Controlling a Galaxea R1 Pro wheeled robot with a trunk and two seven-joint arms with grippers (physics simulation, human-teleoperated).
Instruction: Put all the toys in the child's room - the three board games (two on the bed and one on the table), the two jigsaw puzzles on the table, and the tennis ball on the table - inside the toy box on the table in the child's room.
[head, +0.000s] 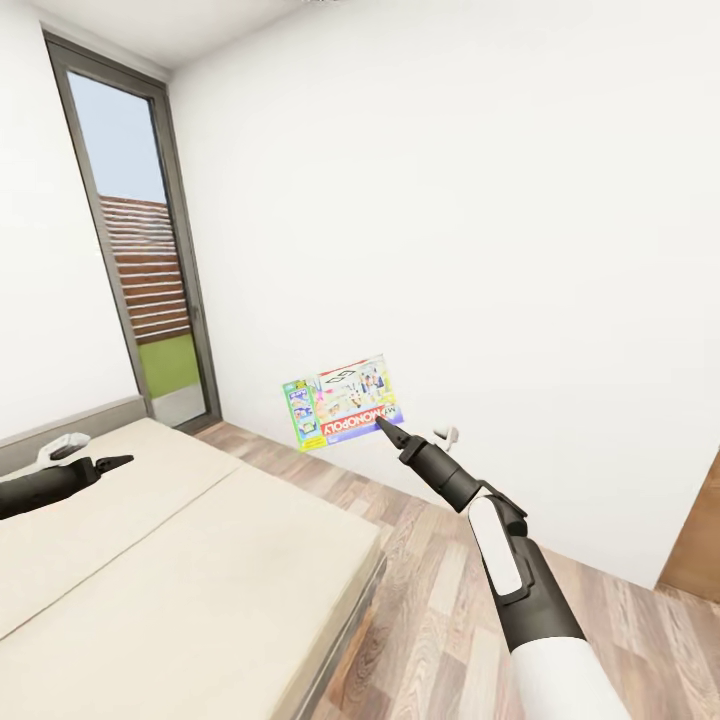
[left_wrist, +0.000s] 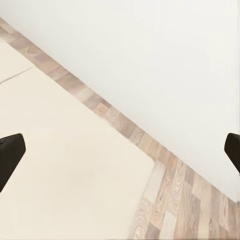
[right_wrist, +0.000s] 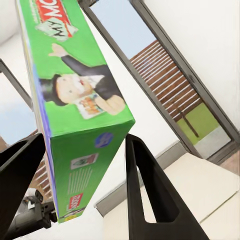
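Monopoly board game (head: 343, 402) is clamped in the right gripper (head: 384, 425) above the floor (head: 440, 620), beside the bed (head: 180, 560); the left gripper (head: 118, 461) is held open, empty, over it.

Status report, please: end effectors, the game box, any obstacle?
Right end effector shut on Monopoly box, held up in the air. Left end effector open, empty, over bed. No obstacle seen.

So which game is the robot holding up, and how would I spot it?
Find the plain white wall beyond the beige bed. In front of it, the right gripper holds up a flat Monopoly box, printed white and green with a red logo, the only colourful thing there.
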